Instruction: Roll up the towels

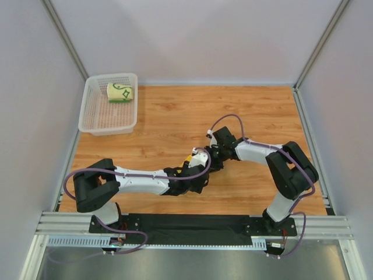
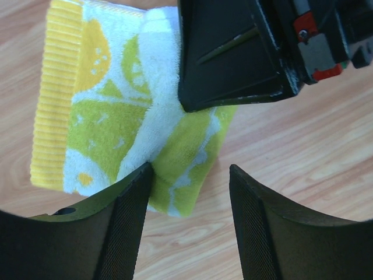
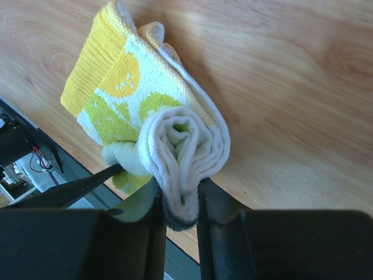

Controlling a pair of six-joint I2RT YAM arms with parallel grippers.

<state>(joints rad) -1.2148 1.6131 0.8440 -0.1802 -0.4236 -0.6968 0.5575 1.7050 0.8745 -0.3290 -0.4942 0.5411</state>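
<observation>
One rolled towel (image 3: 175, 134), nipped btwn R fingers (image 3: 224, 233)

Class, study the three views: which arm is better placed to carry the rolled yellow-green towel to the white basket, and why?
Right, probably. The right jaws are shut on the yellow-green towel; the left jaws stand open at its edge, gripping nothing. The basket sits far left, though: a long reach.
</observation>
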